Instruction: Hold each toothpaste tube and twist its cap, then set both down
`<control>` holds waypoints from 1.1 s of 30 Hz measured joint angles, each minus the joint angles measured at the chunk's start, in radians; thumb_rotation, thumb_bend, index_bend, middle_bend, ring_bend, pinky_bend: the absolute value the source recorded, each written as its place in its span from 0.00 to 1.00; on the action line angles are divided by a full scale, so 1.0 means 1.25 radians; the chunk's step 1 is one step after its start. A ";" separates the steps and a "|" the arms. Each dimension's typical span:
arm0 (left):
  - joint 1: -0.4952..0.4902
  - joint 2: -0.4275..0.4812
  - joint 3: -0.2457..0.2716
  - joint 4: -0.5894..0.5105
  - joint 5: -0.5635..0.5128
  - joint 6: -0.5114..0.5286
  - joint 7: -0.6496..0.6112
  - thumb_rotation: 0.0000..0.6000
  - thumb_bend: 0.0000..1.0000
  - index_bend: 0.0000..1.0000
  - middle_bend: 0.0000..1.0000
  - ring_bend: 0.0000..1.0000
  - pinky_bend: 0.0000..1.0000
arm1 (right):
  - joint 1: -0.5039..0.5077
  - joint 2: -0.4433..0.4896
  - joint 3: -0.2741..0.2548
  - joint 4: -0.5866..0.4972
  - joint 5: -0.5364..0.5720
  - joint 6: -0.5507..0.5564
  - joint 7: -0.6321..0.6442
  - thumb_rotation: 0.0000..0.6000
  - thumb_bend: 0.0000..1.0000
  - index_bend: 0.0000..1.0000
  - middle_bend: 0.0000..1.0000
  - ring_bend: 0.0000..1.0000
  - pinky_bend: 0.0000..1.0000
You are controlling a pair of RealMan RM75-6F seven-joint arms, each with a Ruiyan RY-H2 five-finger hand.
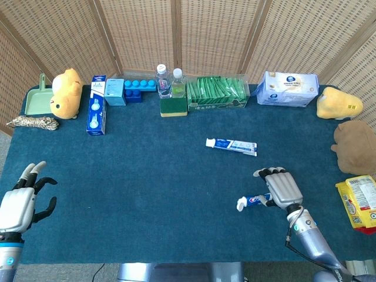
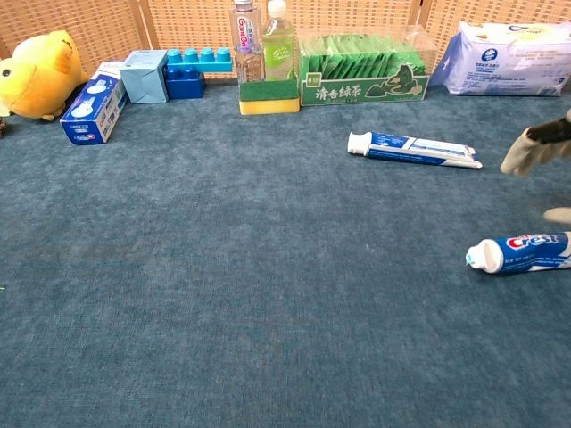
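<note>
1. While the right hand [image 1: 283, 188] hovers at five o'clock with fingers spread and nothing gripped, the Crest tube [image 1: 254, 201] lies flat beneath it, cap pointing to nine o'clock.
2. At seven o'clock the left hand [image 1: 17, 201] hovers above the cloth near the table's left edge, fingers apart, empty.
3. Further back, near centre, the second toothpaste tube [image 1: 231, 146] lies flat on the blue cloth [image 1: 147, 176].

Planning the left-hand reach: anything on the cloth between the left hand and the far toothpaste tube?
Nothing visible. Bare blue cloth lies between the left hand and the far toothpaste tube. The Crest tube sits nearer, by the right hand, off that line.
</note>
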 measured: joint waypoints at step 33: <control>0.050 0.017 -0.021 0.021 0.014 -0.037 -0.003 1.00 0.38 0.31 0.15 0.05 0.19 | -0.070 -0.003 0.074 0.058 -0.100 0.045 0.114 1.00 0.29 0.32 0.34 0.26 0.24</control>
